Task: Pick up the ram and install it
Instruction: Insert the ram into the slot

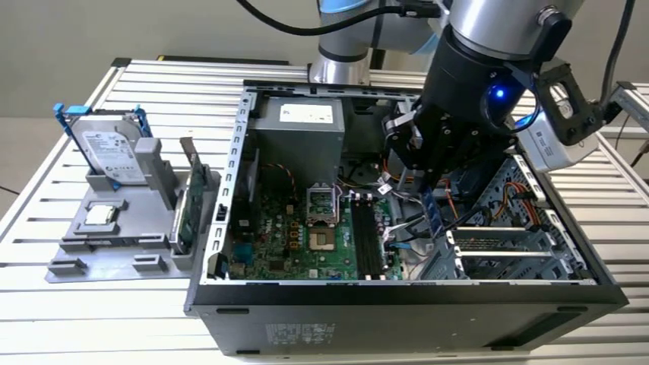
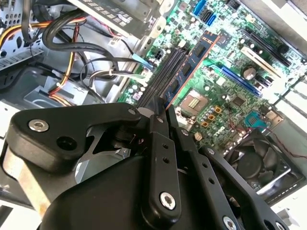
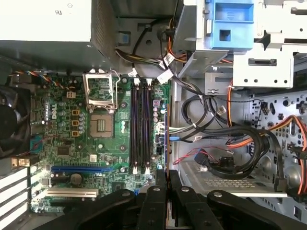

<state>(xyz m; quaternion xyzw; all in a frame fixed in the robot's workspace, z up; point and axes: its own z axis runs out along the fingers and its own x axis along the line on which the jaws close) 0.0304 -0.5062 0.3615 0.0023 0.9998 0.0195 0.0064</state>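
An open computer case (image 1: 406, 293) lies on its side on a slatted metal table (image 1: 61, 220), with the green motherboard (image 1: 294, 243) flat on its floor. A grey power supply (image 1: 299, 129) sits at the far end of the case, and a tangle of black, orange and red cables (image 3: 225, 143) crowds the bay on the exterior view's right of the board. Outside the case, on the exterior view's left, a grey holder (image 1: 112, 236) carries a silver hard drive (image 1: 106, 148) in a blue frame and a green expansion card (image 1: 193, 205) standing on edge. The arm reaches down into the case from the far side, its gripper (image 1: 431, 190) on the exterior view's right of the black memory slots (image 3: 140, 127), which stand empty. The ram (image 2: 192, 64) is a thin blue-green stick pinched between the closed fingers (image 2: 160, 115) and hangs from them, its lower end off to the side of the slots and clear of them.
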